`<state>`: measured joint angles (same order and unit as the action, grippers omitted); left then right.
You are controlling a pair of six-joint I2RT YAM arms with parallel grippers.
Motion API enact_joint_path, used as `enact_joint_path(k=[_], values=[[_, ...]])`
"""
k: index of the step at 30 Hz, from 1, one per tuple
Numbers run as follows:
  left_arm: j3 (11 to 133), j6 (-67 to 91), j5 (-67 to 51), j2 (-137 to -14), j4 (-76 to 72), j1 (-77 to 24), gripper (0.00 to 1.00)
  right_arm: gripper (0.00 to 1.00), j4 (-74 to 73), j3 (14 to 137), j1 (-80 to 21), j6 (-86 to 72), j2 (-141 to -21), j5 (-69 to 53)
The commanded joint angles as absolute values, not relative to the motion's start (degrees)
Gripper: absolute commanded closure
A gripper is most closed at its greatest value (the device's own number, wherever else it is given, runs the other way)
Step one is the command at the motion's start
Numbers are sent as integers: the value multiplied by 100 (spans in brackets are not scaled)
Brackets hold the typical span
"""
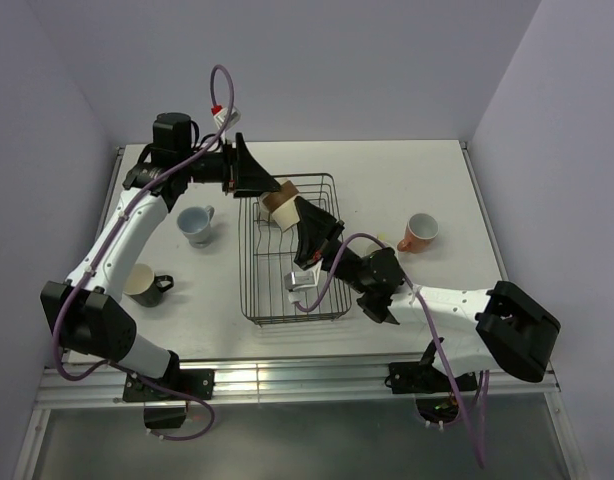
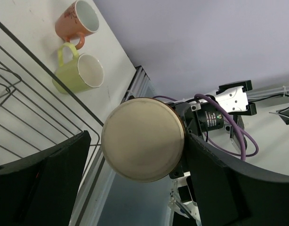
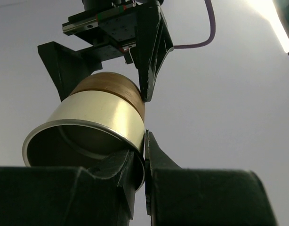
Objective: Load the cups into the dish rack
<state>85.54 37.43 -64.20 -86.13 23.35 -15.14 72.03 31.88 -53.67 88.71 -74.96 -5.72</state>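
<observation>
A tan metal-lined tumbler (image 1: 280,205) hangs tilted over the far end of the black wire dish rack (image 1: 255,300). My right gripper (image 1: 303,228) is shut on its rim (image 3: 135,136), one finger inside and one outside. My left gripper (image 1: 269,192) stands open round its base (image 2: 142,139); one finger touches it and a small gap shows at the other. The pale blue-grey mug (image 1: 195,224) and the black mug (image 1: 145,284) stand left of the rack. The salmon-pink mug (image 1: 419,231) and the pale yellow mug (image 2: 78,73) stand to its right. The second tumbler is out of view.
The rack's upright dividers (image 1: 287,255) run under the right arm's wrist. The table's rails edge it on the left (image 1: 115,190) and right (image 1: 482,220). The right arm (image 1: 437,305) reaches across the rack's right side.
</observation>
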Motion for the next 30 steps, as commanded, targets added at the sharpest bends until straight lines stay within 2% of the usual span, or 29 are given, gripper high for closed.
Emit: enact_joint_path(k=[1, 8, 13, 23, 26, 28, 29, 30], values=[[8763, 3463, -6284, -8640, 2601, -1600, 11, 100, 10107, 3533, -5440, 8903, -7427, -633], [8535, 3978, -6749, -8622, 2164, -1600, 12, 100, 10107, 3542, -5458, 8912, -7436, -615], [7858, 5508, -7408, -8367, 116, -1600, 19, 100, 10099, 3507, -5449, 8921, -7444, -642], [7796, 5396, -7418, -8367, 256, -1635, 28, 100, 10107, 3481, -5467, 8947, -7453, -694], [7770, 5537, -7470, -8367, 80, -1635, 39, 100, 10099, 3472, -5467, 9000, -7471, -694], [7699, 5685, -7497, -8367, 18, -1635, 51, 99, 10107, 3472, -5467, 9017, -7479, -694], [7664, 5774, -7514, -8350, -165, -1635, 56, 90, 10099, 3472, -5467, 9035, -7479, -703], [7594, 5861, -7549, -8341, -411, -1626, 64, 85, 10107, 3463, -5467, 9035, -7479, -703]])
